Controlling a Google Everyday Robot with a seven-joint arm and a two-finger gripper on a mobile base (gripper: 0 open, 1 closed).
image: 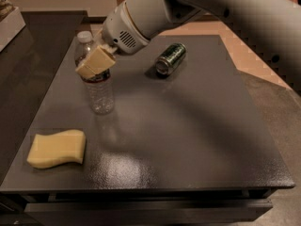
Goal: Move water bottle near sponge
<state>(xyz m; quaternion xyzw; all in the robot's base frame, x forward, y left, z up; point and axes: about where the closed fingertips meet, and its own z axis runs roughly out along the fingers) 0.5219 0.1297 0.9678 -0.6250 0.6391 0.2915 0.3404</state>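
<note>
The water bottle is clear and ribbed, with a white cap and a dark label band. It stands upright in the left middle of the dark table; I cannot tell if its base touches the top. My gripper comes in from the upper right, and its tan fingers are shut on the bottle's upper part, over the label. The pale yellow sponge lies flat near the front left corner, about a bottle's height in front of and left of the bottle.
A green metal can lies on its side at the back middle of the table. A pale box stands beyond the table's left edge. The arm spans the upper right.
</note>
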